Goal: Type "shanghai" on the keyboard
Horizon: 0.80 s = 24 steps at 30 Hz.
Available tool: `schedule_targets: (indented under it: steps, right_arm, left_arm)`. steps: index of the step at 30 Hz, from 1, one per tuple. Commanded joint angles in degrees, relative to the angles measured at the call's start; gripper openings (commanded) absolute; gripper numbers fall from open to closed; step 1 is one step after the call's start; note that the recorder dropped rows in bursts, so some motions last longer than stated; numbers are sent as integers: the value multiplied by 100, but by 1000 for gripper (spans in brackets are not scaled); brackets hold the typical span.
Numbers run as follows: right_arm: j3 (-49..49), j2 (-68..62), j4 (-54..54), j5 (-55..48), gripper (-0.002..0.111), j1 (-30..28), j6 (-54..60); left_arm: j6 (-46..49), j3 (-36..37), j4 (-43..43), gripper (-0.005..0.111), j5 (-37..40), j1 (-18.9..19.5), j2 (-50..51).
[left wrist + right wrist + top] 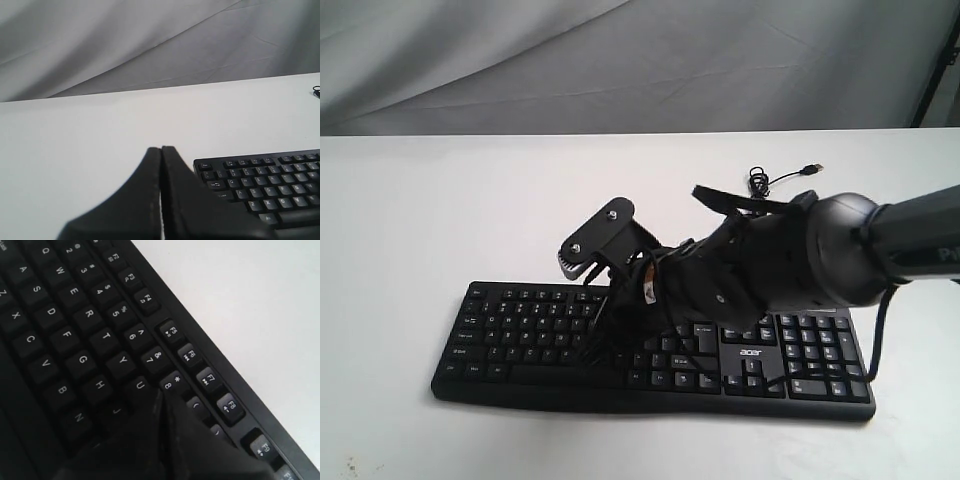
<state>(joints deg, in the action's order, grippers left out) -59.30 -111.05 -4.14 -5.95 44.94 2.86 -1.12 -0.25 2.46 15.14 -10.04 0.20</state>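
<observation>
The black keyboard (520, 340) with white legends and a small acer logo lies on the white table, long side toward the front. My right arm reaches across its middle from the right, and its gripper (610, 325) points down onto the letter keys. In the right wrist view the keyboard (75, 335) fills the left and lower part of the frame and my right gripper (162, 392) is shut, its tip sitting just beside the U and 8 keys, about where the I key lies hidden. My left gripper (161, 149) is shut, empty, above bare table beside the keyboard's (270, 185) Esc corner.
The thin black USB cable (770, 180) lies coiled on the table behind the keyboard, its plug pointing right. Grey cloth hangs behind the table's back edge. A dark upright stands at the far right edge (935, 70).
</observation>
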Motion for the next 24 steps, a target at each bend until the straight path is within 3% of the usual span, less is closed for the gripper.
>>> schedule_targets:
  steps: [1,24]
  right_arm:
    - [50,-93,131,322,0,-41,-35]
    - [50,-135,158,347,0,-98,-35]
  left_arm:
    - [-16,25,4,0,-28,-20,-20]
    - [-16,25,4,0,-28,-20,-20]
